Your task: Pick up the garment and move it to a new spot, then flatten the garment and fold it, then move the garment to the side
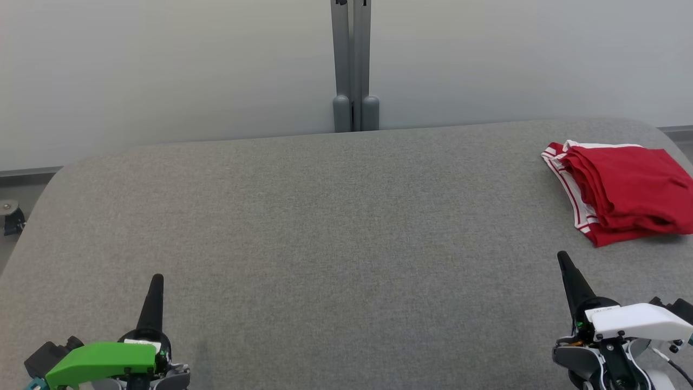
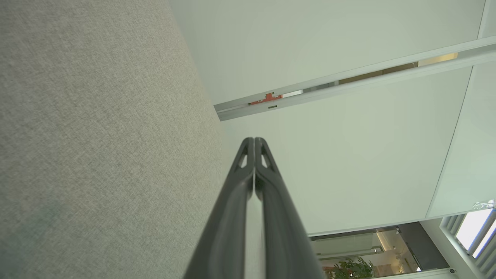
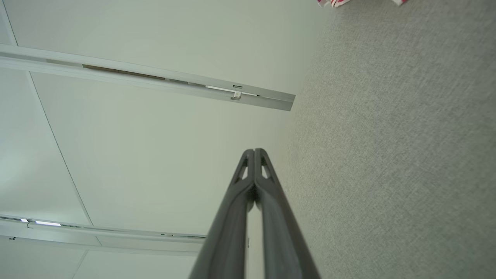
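No words or numbers can be read here. A small label [image 1: 602,311] sits on the white cover of the right gripper [image 1: 563,259], but its print is too tiny to read. A white sticker [image 1: 142,343] on the left gripper [image 1: 157,279] is too blurry as well. A red tag [image 2: 266,98] on the wall rail [image 2: 240,109] shows no clear letters.

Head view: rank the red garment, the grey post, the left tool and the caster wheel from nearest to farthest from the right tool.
1. Red garment, just beyond the right tool, by the table's right edge.
2. Grey post behind the middle, and left tool at near left: too close to call.
3. Caster wheel, off the far left.
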